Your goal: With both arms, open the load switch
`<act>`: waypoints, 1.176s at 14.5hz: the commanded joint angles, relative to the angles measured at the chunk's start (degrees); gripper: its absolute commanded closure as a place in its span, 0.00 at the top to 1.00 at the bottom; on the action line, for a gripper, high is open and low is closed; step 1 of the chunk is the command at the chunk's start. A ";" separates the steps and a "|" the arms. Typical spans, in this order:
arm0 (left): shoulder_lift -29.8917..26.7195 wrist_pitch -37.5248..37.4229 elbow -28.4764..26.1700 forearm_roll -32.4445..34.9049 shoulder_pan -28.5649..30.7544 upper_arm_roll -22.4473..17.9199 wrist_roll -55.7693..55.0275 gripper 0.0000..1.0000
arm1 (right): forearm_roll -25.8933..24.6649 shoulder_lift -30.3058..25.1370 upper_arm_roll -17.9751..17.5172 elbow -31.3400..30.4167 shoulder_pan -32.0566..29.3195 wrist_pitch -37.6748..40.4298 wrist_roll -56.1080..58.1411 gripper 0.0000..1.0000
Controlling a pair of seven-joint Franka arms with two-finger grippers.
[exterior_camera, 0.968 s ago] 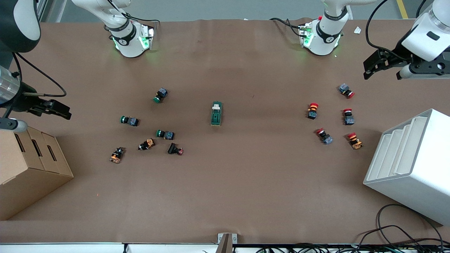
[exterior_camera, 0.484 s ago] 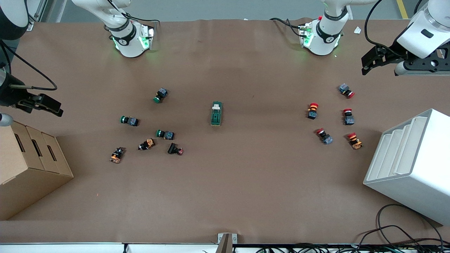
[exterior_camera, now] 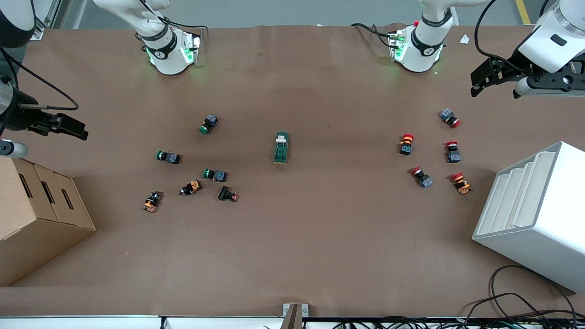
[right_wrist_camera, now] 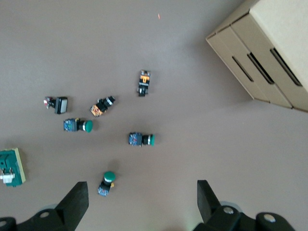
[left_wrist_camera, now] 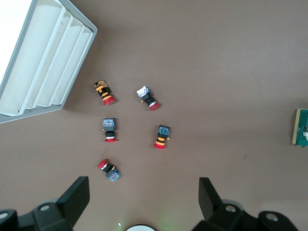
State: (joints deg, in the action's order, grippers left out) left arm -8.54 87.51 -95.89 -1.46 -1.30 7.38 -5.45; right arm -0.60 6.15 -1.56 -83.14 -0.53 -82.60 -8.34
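Note:
The load switch (exterior_camera: 281, 147), a dark green block with a white lever piece at the end toward the arms' bases, lies flat at the table's middle. It shows at the edge of the left wrist view (left_wrist_camera: 302, 127) and of the right wrist view (right_wrist_camera: 10, 167). My left gripper (exterior_camera: 476, 87) hangs open high over the left arm's end of the table, above the red push-buttons, with nothing between its fingers (left_wrist_camera: 79, 188). Over the right arm's end, my right gripper (exterior_camera: 81, 132) also hangs open and empty, its fingers (right_wrist_camera: 81, 191) spread wide.
Green and orange push-buttons (exterior_camera: 215, 174) lie scattered toward the right arm's end, red ones (exterior_camera: 406, 144) toward the left arm's end. A cardboard box (exterior_camera: 36, 214) and a white slotted rack (exterior_camera: 534, 214) stand at the table's two ends. Cables (exterior_camera: 525, 306) trail at the front edge.
The right gripper has drifted toward the bases' side of the table, off the cardboard box. The left gripper has shifted slightly the same way. The load switch has not moved.

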 commanded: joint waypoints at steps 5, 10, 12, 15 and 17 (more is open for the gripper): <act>1.16 -0.32 1.68 -1.18 0.24 -0.17 1.49 1.00 | 1.13 -8.86 -0.11 -8.16 -0.79 -0.37 0.87 1.00; 1.51 -0.32 1.76 -1.18 0.24 -0.17 1.67 1.00 | 1.13 -14.22 0.24 -13.52 -0.62 -2.47 0.87 1.00; 1.51 -0.32 1.68 -1.18 0.24 -0.17 1.67 1.00 | 1.13 -17.74 0.24 -17.56 -0.27 -4.40 0.87 1.00; 1.60 -0.32 1.76 -1.18 0.24 -0.17 1.67 1.00 | 1.13 -19.86 0.24 -19.78 -0.44 -5.47 0.87 1.00; 1.60 -0.32 1.76 -1.18 0.24 -0.17 1.67 1.00 | 1.13 -19.60 0.59 -18.90 -0.53 -5.29 0.87 1.00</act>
State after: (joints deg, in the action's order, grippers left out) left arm -7.50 87.51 -95.36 -1.51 -1.30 7.36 -5.40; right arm -0.58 -11.79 -1.26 -100.26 -0.56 -86.76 -8.31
